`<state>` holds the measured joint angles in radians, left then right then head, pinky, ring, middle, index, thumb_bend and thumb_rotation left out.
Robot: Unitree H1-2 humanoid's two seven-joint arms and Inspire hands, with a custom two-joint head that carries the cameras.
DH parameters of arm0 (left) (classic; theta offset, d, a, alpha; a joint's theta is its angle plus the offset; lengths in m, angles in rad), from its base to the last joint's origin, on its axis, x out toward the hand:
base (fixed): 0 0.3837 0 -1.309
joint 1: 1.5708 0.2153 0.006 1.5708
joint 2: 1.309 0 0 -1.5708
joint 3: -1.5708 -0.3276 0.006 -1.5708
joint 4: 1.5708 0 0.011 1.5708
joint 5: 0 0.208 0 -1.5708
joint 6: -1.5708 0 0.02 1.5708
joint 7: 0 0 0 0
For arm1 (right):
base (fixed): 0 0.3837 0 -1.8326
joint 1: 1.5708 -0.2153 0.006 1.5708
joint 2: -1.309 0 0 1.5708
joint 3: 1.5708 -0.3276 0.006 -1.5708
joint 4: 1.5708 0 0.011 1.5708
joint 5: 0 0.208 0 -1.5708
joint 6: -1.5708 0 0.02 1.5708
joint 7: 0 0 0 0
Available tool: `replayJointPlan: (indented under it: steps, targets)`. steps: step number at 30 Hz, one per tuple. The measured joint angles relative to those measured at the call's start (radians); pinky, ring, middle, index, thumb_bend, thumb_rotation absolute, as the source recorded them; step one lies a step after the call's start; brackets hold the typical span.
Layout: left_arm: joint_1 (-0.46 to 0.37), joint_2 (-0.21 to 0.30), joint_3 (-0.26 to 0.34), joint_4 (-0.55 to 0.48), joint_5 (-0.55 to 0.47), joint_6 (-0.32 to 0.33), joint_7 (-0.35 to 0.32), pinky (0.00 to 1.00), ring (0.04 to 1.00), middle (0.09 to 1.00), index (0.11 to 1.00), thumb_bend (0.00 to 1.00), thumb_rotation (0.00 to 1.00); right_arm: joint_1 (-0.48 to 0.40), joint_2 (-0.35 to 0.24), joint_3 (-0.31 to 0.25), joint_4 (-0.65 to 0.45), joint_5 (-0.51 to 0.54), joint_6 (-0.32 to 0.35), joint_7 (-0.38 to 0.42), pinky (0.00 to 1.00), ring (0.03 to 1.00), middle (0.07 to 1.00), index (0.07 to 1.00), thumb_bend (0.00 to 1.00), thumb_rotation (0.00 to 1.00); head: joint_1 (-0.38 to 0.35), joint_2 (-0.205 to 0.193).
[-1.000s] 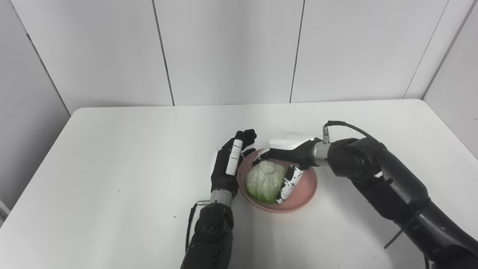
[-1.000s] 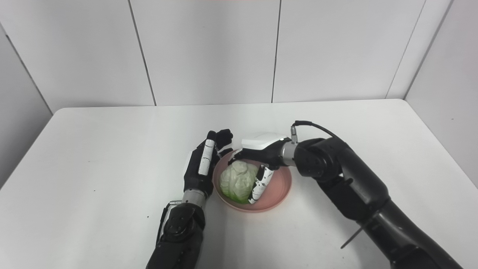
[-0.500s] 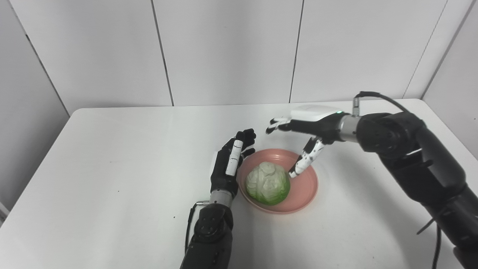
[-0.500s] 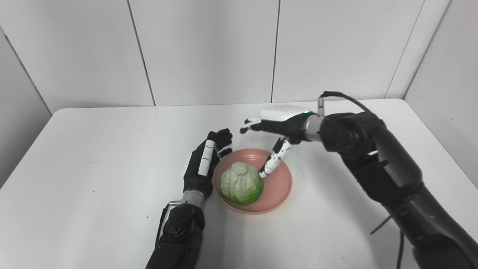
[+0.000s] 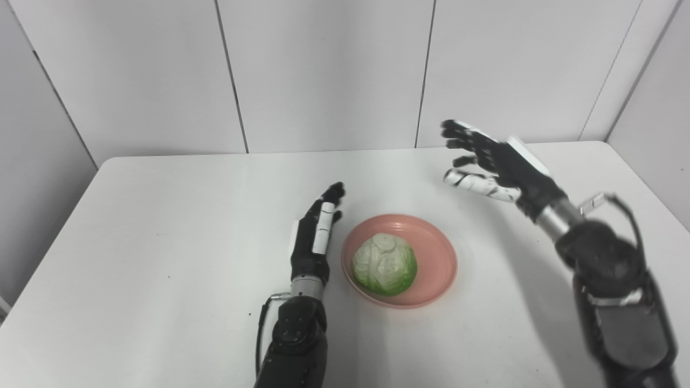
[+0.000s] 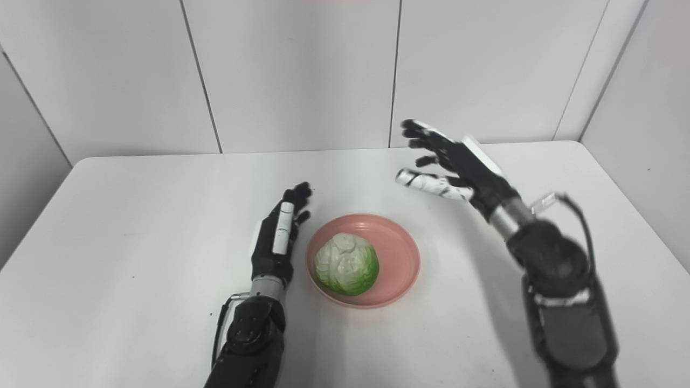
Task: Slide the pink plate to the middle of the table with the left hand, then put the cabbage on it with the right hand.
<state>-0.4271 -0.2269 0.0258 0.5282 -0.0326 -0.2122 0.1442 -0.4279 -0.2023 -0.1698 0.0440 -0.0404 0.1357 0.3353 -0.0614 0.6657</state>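
Cabbage (image 5: 384, 264) sits in the left half of the pink plate (image 5: 439, 264) near the middle of the white tabletop (image 5: 161, 226); no readable writing anywhere. Left hand (image 5: 315, 237) stands edge-up just beside the plate's left rim, fingers straight and a little apart, holding nothing. Right hand (image 5: 498, 167) hangs raised well beyond and right of the plate, fingers (image 5: 461, 137) spread wide, empty, apart from the cabbage.

Bright, even light from overhead; soft shadows lie on the white table (image 5: 161, 215) near its right edge. The raised right hand (image 5: 498, 164) and forearm are motion-blurred, the left fingertips slightly; everything else is sharp.
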Motion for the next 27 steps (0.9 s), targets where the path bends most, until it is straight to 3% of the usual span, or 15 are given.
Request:
replayJointPlan:
  steps: [4,8,11,15,18,22,27]
  targets:
    - [0.002,0.002,0.001,-0.007,0.018,-0.002,0.034,1.0,1.0,0.999,0.952,0.86,0.94,0.054,0.104,-0.059,0.057,0.14,0.048,-0.067,0.82,0.898,0.938,0.951,1.0,1.0,-0.002,0.0]
    - [0.001,0.002,-0.004,-0.005,0.042,-0.002,0.064,1.0,1.0,1.0,0.993,0.81,0.92,0.056,0.12,-0.061,0.089,0.183,0.043,-0.113,0.9,0.921,0.939,0.951,1.0,1.0,-0.002,-0.002]
    - [-0.012,-0.002,-0.004,0.021,0.081,-0.026,0.119,1.0,1.0,1.0,0.996,0.72,0.89,0.058,0.116,-0.038,0.147,0.139,-0.018,-0.165,0.96,0.96,0.962,0.962,0.94,1.0,-0.006,-0.005]
    - [-0.039,-0.009,-0.002,0.069,0.094,-0.064,0.166,1.0,1.0,1.0,0.998,0.71,0.91,0.064,0.119,0.009,0.203,0.063,-0.092,-0.239,1.0,0.997,0.978,0.97,0.95,1.0,-0.011,-0.008]
    - [-0.046,-0.011,-0.006,0.079,0.095,-0.063,0.17,1.0,1.0,1.0,1.0,0.73,0.94,0.065,0.116,0.047,0.218,0.005,-0.112,-0.276,1.0,1.0,0.979,0.968,0.97,1.0,-0.012,-0.006]
    - [-0.048,-0.01,-0.007,0.079,0.094,-0.04,0.163,1.0,1.0,1.0,1.0,0.82,0.96,0.072,0.091,0.107,0.218,-0.076,-0.123,-0.302,1.0,1.0,0.996,0.964,0.92,1.0,-0.012,-0.005]
    - [-0.045,-0.002,-0.012,0.068,0.099,-0.006,0.152,1.0,1.0,0.994,1.0,0.87,0.97,0.082,0.08,0.137,0.221,-0.123,-0.137,-0.334,1.0,0.999,0.975,0.937,0.88,1.0,-0.02,-0.005]
